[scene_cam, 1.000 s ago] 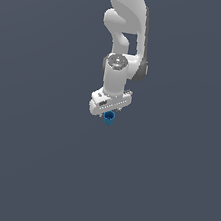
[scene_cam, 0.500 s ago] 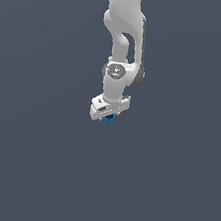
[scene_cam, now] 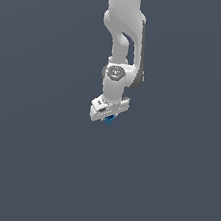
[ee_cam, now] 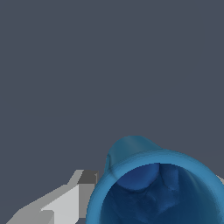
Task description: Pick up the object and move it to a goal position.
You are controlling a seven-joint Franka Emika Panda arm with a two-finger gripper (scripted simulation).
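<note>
- The white arm (scene_cam: 123,49) hangs down from the 12 o'clock edge of the exterior view, against plain grey.
- The tool (scene_cam: 109,118) is clamped on the blue object (scene_cam: 110,120), which pokes out just beneath it.
- In the wrist view the object (ee_cam: 153,183) appears hollow, with an open rim, and one grey finger (ee_cam: 65,201) touches its side.

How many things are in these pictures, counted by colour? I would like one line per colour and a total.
Blue: 1, the small bright blue hollow cup-shaped object, held in the end effector.
White: 1, the white robot arm with its end effector.
Total: 2.
</note>
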